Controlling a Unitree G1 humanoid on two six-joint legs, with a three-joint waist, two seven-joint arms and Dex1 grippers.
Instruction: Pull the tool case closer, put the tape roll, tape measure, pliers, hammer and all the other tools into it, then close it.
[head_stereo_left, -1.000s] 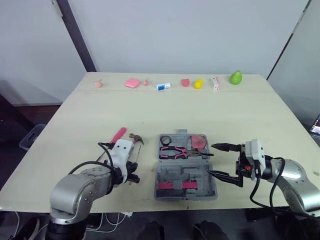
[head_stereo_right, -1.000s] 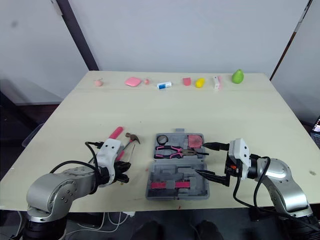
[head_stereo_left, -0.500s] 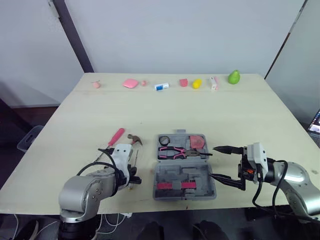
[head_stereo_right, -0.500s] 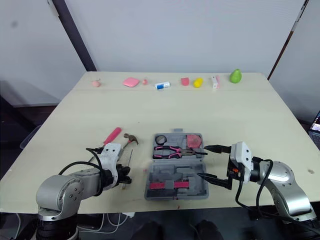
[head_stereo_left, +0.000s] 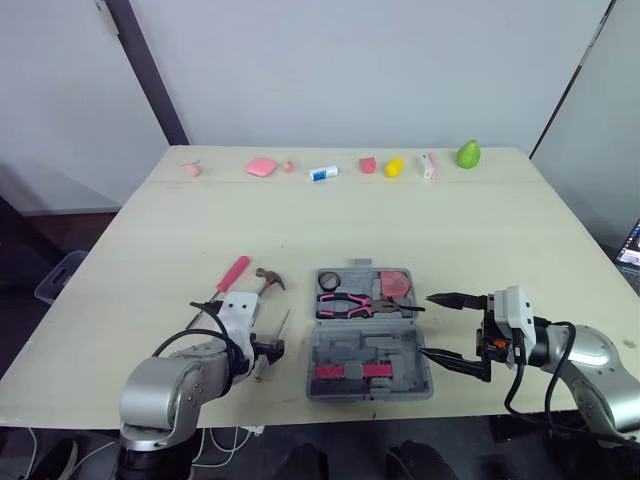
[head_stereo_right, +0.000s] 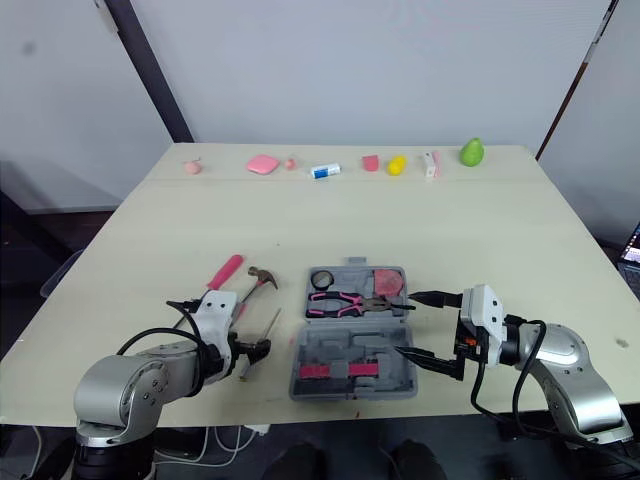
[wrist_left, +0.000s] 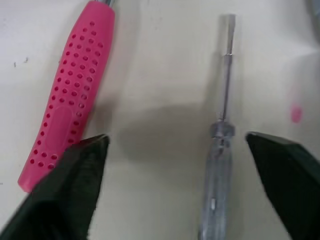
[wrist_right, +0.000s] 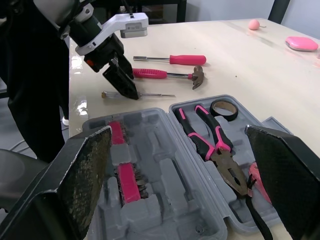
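The grey tool case (head_stereo_left: 366, 362) lies open near the table's front edge. In its far half are the pink-handled pliers (head_stereo_left: 350, 300), the tape roll (head_stereo_left: 331, 279) and a pink tape measure (head_stereo_left: 398, 284). My left gripper (wrist_left: 175, 137) is open just left of the case. A clear-handled screwdriver (wrist_left: 220, 140) lies on the table between its fingers. The hammer's pink handle (wrist_left: 65, 100) lies beside one finger, and its head (head_stereo_left: 270, 278) points toward the case. A pink screwdriver (head_stereo_left: 235, 270) lies just beyond the hammer. My right gripper (head_stereo_left: 428, 325) stands open at the case's right side, holding nothing.
A row of small items lines the far edge: pink pieces (head_stereo_left: 263, 166), a blue-white tube (head_stereo_left: 325, 173), a yellow piece (head_stereo_left: 394, 166) and a green pear (head_stereo_left: 468, 154). The near half of the case holds pink-marked slots (wrist_right: 122, 170).
My left gripper has gone from shut to open, and the clear screwdriver now lies between its spread fingers. The right arm has stayed where it was.
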